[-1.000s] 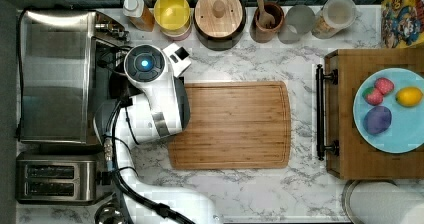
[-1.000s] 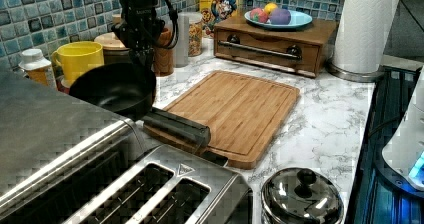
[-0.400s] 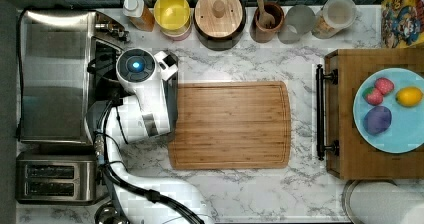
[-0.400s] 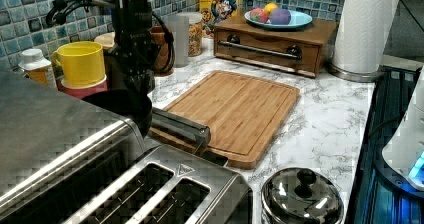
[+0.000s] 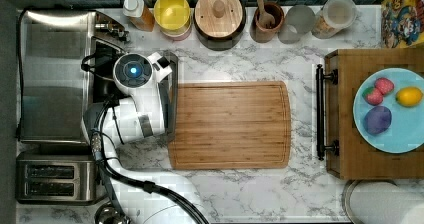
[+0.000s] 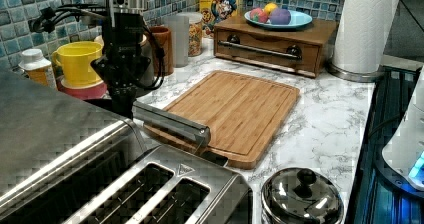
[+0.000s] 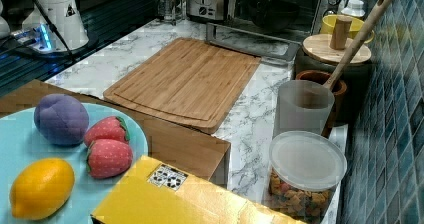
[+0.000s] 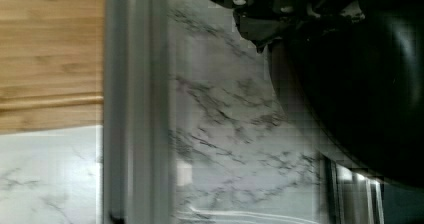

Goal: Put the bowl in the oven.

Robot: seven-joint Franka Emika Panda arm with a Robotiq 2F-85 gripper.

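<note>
A: Top view?
B: The arm's white wrist [image 5: 134, 73] sits over the oven [image 5: 55, 74] mouth, above the lowered glass door [image 5: 173, 96]. A board [image 5: 231, 125] lies on the counter [image 5: 300, 44] at the top view's right of the door.

A: Left view?
B: The hand [image 6: 121, 101] points down just behind the door's grey handle [image 6: 171, 123]; a yellow cup [image 6: 77, 61] stands beyond it. Whether the fingers are wide or closed cannot be told.

A: Right view?
B: The bowl [image 7: 274, 15] appears as a dark round shape inside the oven cavity, behind the open door.

A: Wrist view?
B: The bowl's black glossy curve [image 8: 370, 84] hangs close under the camera, over the glass door, through which the marble shows. Contact between fingers and bowl is hidden.
</note>
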